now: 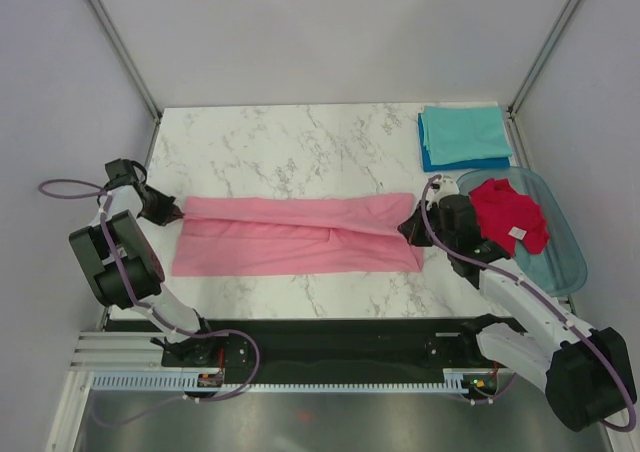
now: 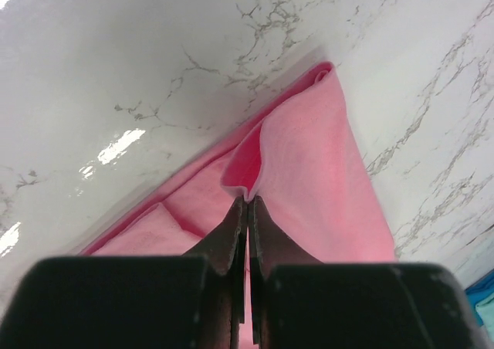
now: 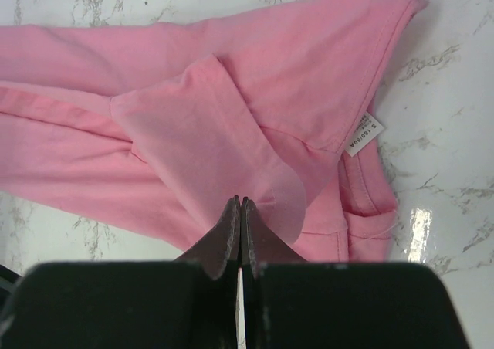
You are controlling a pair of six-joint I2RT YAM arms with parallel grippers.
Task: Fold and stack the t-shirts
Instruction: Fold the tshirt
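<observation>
**A:** What takes up the most room?

**B:** The white marble table (image 1: 300,137). Across its middle, the pink t-shirt (image 1: 300,234) lies as a long, flat band running from 9 o'clock to 3 o'clock, folded lengthwise, with a crease along it.

**A:** And next in size?

**B:** A clear bluish tub (image 1: 560,262) sits at the table's edge around 3 to 4 o'clock. At the far corner, about 1 o'clock, a folded teal t-shirt (image 1: 462,130) lies on top of a blue t-shirt (image 1: 455,163), whose edge shows along the near side. A red t-shirt (image 1: 505,210) lies crumpled in the tub's far end, with a small white tag (image 1: 519,233) showing.

**A:** Where are the arms?

**B:** One is at each end of the pink band. The left gripper (image 2: 247,202) is at the 9 o'clock end, its fingers pressed together on a raised fold of the pink cloth. The right gripper (image 3: 240,202) is at the 3 o'clock end, likewise clamped, pinching a thin flap of pink fabric that looks like a sleeve.

**A:** Anything smaller?

**B:** A white label (image 3: 363,135) pokes out at the pink collar, toward 2 o'clock in the right wrist view. Its print is small but partly readable, a size marking that starts with S.
</observation>
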